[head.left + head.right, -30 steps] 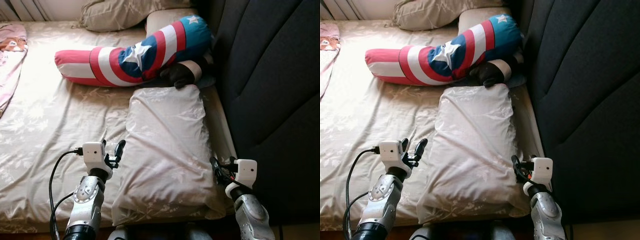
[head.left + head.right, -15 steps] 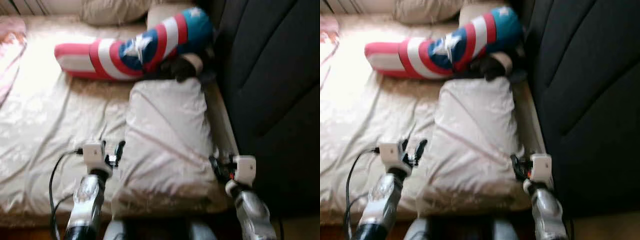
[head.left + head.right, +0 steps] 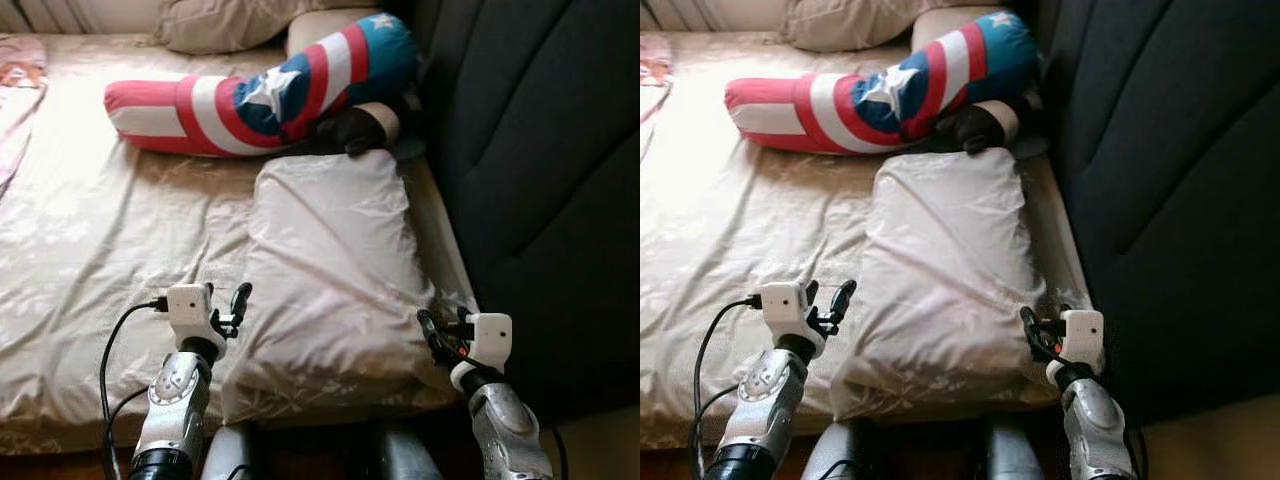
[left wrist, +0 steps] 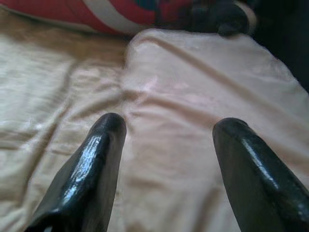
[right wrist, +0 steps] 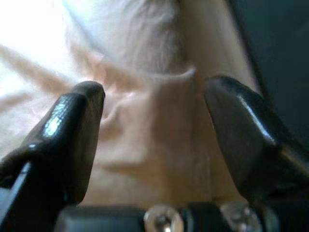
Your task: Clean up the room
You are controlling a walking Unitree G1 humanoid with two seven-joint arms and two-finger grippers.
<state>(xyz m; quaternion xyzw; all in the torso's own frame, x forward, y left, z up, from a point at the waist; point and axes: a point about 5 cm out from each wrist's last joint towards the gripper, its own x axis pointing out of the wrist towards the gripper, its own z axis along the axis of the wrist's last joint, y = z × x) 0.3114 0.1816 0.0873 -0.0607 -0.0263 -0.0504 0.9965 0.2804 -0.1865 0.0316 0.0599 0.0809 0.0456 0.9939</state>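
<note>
Tidying barely begun. The beige pillow [image 3: 335, 270] lies on the bed [image 3: 110, 240], unlifted. The left gripper [image 3: 228, 305], fingers apart, sits at its 8 o'clock corner; the right gripper [image 3: 440, 335], likewise apart, at 4 o'clock. The striped bolster [image 3: 260, 95] at 12 o'clock awaits sorting.

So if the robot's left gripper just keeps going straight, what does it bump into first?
Most likely the pale beige rectangular pillow. The left gripper points along its left edge with jaws open, so it may brush the beige bedsheet beside it. Depth is hard to judge.
</note>
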